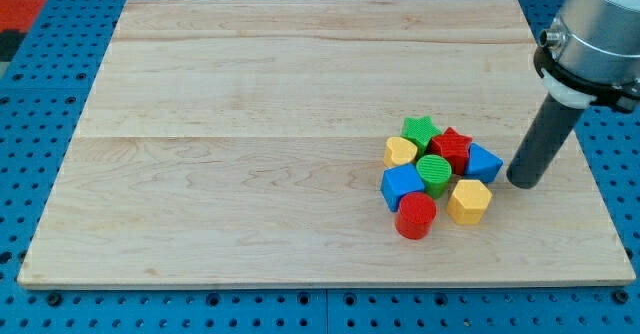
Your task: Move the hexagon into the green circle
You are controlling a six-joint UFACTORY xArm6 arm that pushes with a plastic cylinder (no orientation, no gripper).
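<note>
Presently the tip (pixel 523 182) rests on the wooden board (pixel 250 94), bare, just right of the blue block (pixel 484 163). The yellow hexagon (pixel 469 202) lies near the green circle (pixel 434 174), lower right.

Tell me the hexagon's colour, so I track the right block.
Yellow: the hexagon shows clearly in the camera view.

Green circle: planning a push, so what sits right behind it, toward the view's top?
Behind the green circle sit the red star and green star. Their lower edges are hidden by it.
</note>
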